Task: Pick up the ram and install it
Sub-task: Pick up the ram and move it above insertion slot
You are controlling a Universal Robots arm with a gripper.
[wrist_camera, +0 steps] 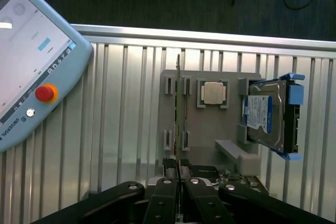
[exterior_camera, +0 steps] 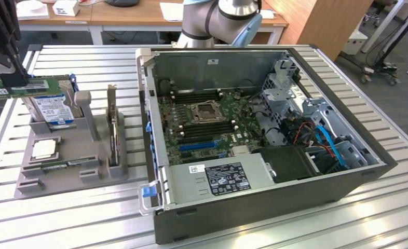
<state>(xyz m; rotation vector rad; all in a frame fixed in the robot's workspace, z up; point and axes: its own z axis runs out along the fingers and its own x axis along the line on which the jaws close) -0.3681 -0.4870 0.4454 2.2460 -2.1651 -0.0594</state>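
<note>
You have the ram (exterior_camera: 48, 85) pinched in the gripper (exterior_camera: 15, 84), jaws together on it, above the tray (exterior_camera: 55, 179) (over the ram slots); seating in the computer (exterior_camera: 294, 202) not done

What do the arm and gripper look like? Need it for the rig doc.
Arm: silver-grey tubular links with rounded joint housings and light-blue end caps. Gripper: matte black, two-finger linkage type, with angled link bars on each side, round silver pin heads at the pivots and narrow flat fingers.
</note>
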